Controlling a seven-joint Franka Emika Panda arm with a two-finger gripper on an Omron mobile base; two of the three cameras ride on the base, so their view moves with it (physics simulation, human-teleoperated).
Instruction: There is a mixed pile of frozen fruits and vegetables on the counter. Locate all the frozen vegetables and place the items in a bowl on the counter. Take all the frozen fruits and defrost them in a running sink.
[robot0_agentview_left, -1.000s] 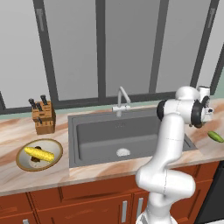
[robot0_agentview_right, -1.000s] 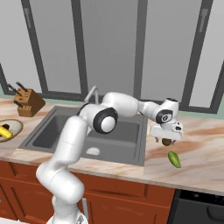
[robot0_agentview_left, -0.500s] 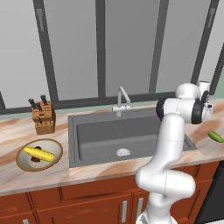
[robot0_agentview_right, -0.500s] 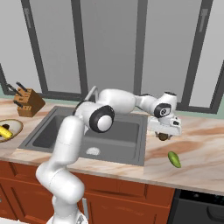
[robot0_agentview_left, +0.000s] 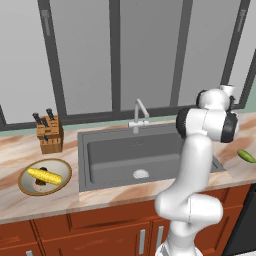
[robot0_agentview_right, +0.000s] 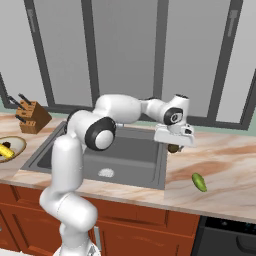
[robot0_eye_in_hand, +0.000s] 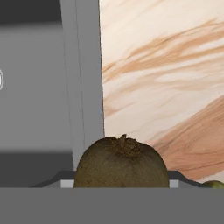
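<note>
My gripper (robot0_agentview_right: 173, 143) hangs just over the right rim of the sink (robot0_agentview_right: 125, 156), shut on the small brown ball (robot0_agentview_right: 173, 148). The hand view has that fuzzy brown ball (robot0_eye_in_hand: 121, 162) between the fingers, with the sink's rim and the counter (robot0_eye_in_hand: 166, 78) below it. A green piece (robot0_agentview_right: 199, 182) lies on the counter right of the sink, also seen as the green piece (robot0_agentview_left: 246, 156) in the left base view. At the far left the yellow corn cob (robot0_agentview_left: 45, 175) lies in the cream bowl (robot0_agentview_left: 64, 169).
A curved silver faucet (robot0_agentview_left: 139, 111) stands behind the sink (robot0_agentview_left: 125, 152). A wooden knife block (robot0_agentview_left: 49, 135) sits behind the bowl. A dark appliance front sits under the counter at the right. Windows line the back wall.
The gripper has shut on the brown ball, lifted it off the counter and carried it left to the sink's right rim. The green piece has stayed put.
</note>
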